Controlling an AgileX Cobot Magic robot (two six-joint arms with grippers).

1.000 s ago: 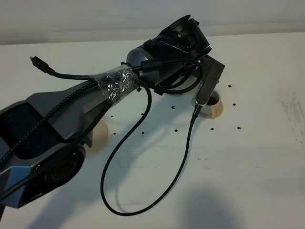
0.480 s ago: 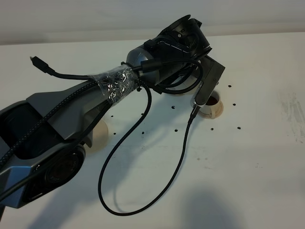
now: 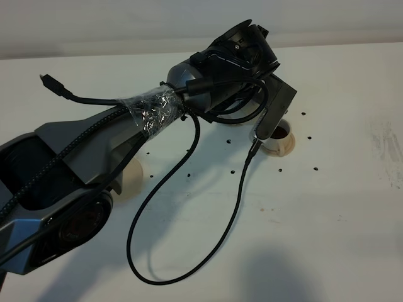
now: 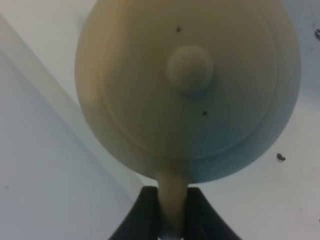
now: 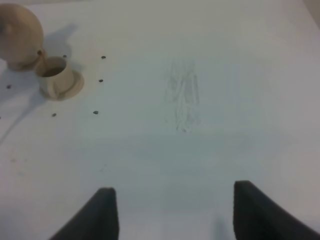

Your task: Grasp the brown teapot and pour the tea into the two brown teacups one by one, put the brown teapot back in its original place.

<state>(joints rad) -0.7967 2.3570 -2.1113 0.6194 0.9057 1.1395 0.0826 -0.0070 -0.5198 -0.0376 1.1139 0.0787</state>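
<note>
The brown teapot (image 4: 187,85) fills the left wrist view, seen from above with its knobbed lid. My left gripper (image 4: 172,202) is shut on its loop handle (image 4: 172,192). In the right wrist view the teapot (image 5: 17,35) hangs tilted, its spout just over a teacup (image 5: 54,76). That teacup (image 3: 278,138) stands on its saucer and holds dark tea. In the exterior view the left arm (image 3: 189,94) hides the teapot, and the other teacup is hidden. The original place, a tan disc (image 3: 131,178), peeks out from under the arm. My right gripper (image 5: 175,212) is open with nothing in it.
A black cable (image 3: 189,207) loops from the left arm down onto the white table (image 3: 327,207). Small dark specks (image 3: 315,168) dot the table around the teacup. A faint scuff mark (image 5: 182,100) lies right of the cup.
The cable loop has slid a little to the left, and the left wrist has shifted very slightly over the teacup. The right gripper has stayed put.
</note>
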